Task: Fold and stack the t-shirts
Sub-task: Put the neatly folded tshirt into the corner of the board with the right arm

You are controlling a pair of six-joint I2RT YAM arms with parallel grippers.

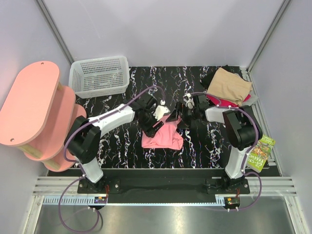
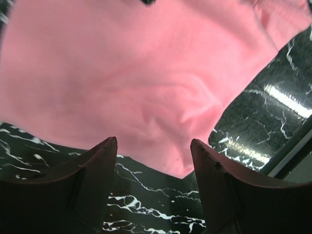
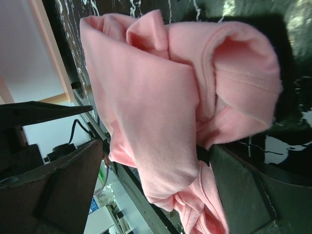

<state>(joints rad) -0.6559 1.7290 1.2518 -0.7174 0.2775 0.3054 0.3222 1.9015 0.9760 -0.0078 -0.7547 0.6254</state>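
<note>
Shirt position: pink shirt (image 1: 163, 138) lies crumpled at the middle of the bench (image 1: 122, 141), towards the near edge, between the two arms. Left fingers (image 2: 95, 170) are open and hover over the shirt's edge. Nothing is held between them, and a point of pink cloth shows in the gap beyond. Right fingers (image 3: 68, 180) are spread wide and straddle a bunched, partly folded section of the shirt. Cloth reaches both inner faces, but whether they press on it cannot be told. Stack (image 1: 228, 87) of folded shirts rests at the far right corner of the bench, tan on top, red and darker edges beneath. Basket (image 1: 100, 75) stands at the far left corner. Stool (image 1: 29, 105) stands off the left side. Book (image 1: 260, 152) lies at the right edge, beside the right arm
</note>
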